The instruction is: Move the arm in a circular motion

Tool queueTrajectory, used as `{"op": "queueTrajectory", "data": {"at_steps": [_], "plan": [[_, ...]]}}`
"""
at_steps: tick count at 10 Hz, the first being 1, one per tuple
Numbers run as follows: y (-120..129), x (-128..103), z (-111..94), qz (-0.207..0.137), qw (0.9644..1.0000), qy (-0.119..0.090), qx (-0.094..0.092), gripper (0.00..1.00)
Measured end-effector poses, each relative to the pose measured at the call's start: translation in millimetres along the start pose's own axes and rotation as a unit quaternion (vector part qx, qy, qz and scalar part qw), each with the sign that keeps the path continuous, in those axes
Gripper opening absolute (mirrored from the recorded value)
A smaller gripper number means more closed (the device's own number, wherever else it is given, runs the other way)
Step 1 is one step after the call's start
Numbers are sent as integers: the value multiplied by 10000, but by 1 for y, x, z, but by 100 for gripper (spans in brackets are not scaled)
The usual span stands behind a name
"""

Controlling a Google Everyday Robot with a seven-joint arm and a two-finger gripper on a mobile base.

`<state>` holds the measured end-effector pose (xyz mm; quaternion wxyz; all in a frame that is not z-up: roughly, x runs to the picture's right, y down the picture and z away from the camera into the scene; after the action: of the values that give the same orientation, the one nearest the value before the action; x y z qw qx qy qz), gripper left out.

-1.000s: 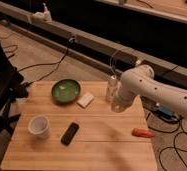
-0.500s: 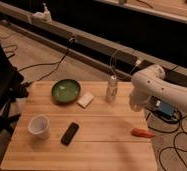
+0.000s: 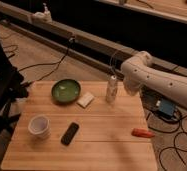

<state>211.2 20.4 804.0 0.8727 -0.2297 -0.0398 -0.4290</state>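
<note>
The arm (image 3: 159, 80) is large, glossy and white. It reaches in from the right edge, with its bulbous joint (image 3: 139, 62) above the table's back right corner. The gripper (image 3: 129, 88) is at the arm's lower left end, just right of a clear bottle (image 3: 111, 89) and apart from it. It holds nothing that I can see.
The wooden table (image 3: 102, 150) bears a green bowl (image 3: 66, 91), a white block (image 3: 85, 100), a white cup (image 3: 39, 126), a black remote (image 3: 70, 133) and an orange object (image 3: 143, 133). A black chair (image 3: 2, 90) stands at left. Cables and a blue box (image 3: 164, 107) lie on the floor at right.
The arm has swung to the right and back, from over the table beside the bottle to the table's back right corner. The tabletop items have not moved.
</note>
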Motion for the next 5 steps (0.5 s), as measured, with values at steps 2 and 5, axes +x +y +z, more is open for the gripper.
{"op": "queueTrajectory", "data": {"at_steps": [2,5], "plan": [[-34,-33,-7,-381,9989,-144,245,0],[-52,-92,-20,-999,9926,-463,513,0]]}}
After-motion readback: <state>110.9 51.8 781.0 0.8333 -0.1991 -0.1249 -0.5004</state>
